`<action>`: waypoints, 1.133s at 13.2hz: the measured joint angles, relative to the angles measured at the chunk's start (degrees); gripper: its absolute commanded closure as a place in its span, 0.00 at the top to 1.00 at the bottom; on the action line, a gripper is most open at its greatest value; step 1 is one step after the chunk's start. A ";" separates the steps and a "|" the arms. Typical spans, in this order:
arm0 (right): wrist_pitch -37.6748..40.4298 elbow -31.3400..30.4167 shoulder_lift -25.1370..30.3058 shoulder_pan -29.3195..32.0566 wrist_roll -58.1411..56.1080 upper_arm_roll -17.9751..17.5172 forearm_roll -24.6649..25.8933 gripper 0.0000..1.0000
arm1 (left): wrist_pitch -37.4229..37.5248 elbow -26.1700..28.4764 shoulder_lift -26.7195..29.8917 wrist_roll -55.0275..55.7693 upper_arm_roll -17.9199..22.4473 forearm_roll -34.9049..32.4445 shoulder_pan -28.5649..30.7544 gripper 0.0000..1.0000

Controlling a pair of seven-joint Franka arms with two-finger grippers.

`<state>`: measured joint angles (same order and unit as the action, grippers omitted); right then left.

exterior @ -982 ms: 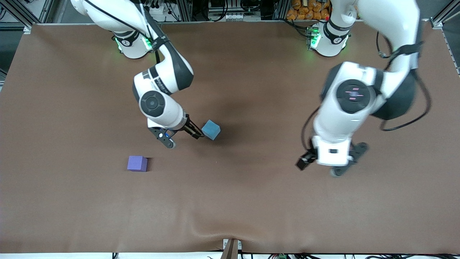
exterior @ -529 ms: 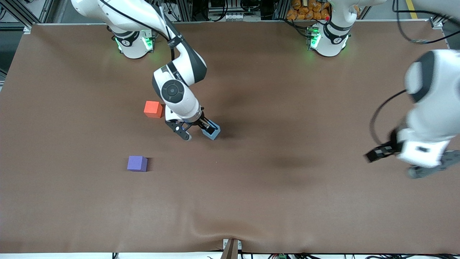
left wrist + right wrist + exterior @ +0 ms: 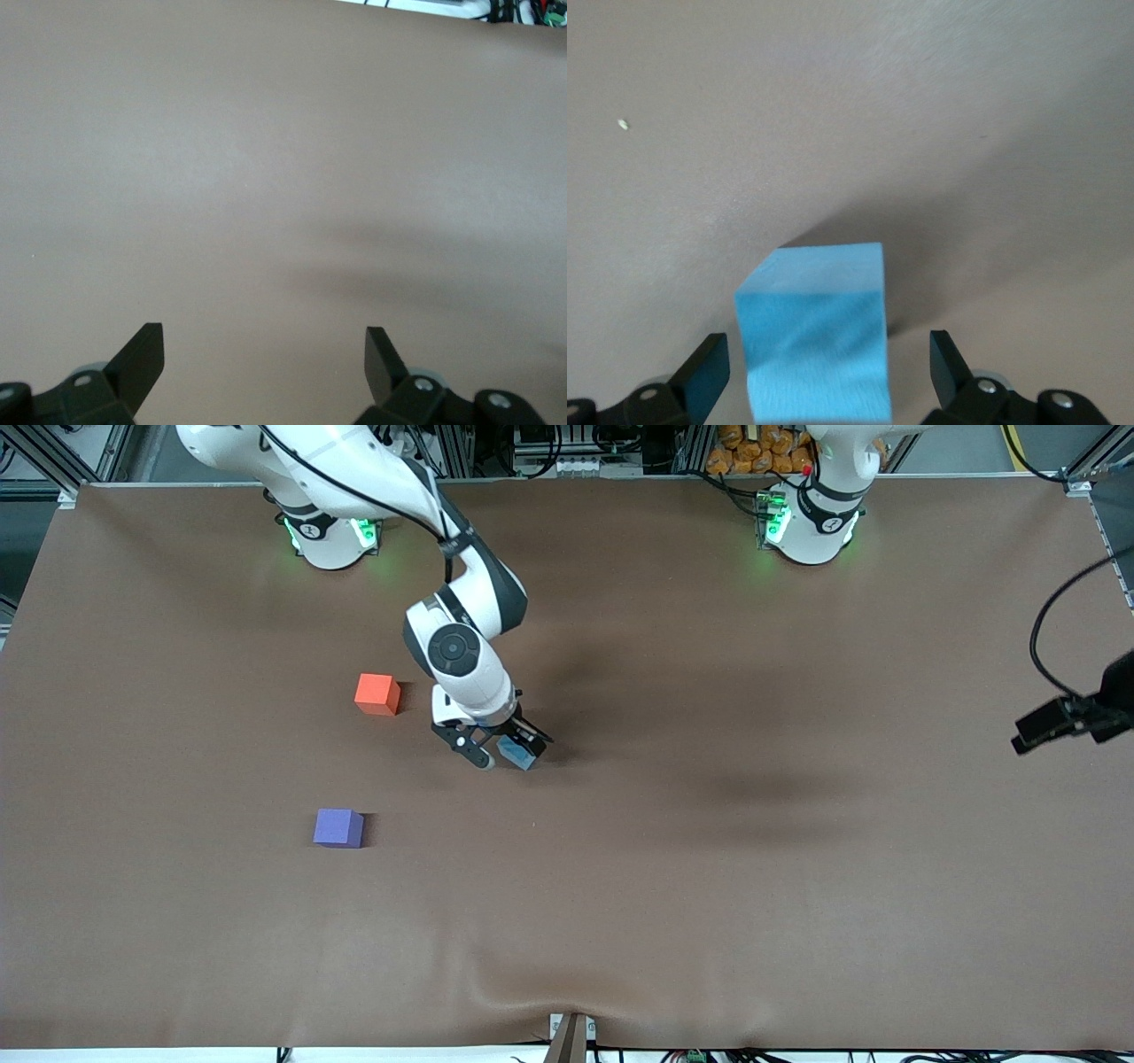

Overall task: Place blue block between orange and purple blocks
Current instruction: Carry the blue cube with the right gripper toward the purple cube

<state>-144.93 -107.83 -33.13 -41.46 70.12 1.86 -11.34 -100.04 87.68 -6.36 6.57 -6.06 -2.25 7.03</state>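
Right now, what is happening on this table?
The right gripper is down at the blue block, its open fingers on either side of it, not yet closed. The orange block and the purple block sit apart, toward the right arm's end. The left gripper is moving, open, over bare table.

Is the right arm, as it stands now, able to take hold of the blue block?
Probably yes. The right gripper is open with its fingers on either side of the blue block, and nothing lies between them. The orange block and purple block sit well apart from it.
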 measured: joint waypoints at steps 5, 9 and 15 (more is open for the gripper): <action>-0.85 0.88 -1.65 -0.19 -0.01 0.39 0.00 0.12 | 2.63 2.68 4.23 0.44 -2.59 0.01 -2.46 1.00; 5.76 2.73 -0.20 1.60 -6.87 1.46 0.12 0.12 | 5.38 3.52 6.36 -0.02 2.07 0.01 -6.11 1.00; 26.53 0.81 16.63 18.06 -41.98 2.18 0.53 0.12 | 7.46 3.19 7.33 -0.03 3.56 0.01 -8.14 1.00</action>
<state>-118.40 -107.02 -16.50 -23.40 28.14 4.04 -10.80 -92.58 90.87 0.97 6.54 -2.50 -2.24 -1.11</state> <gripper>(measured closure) 0.423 0.000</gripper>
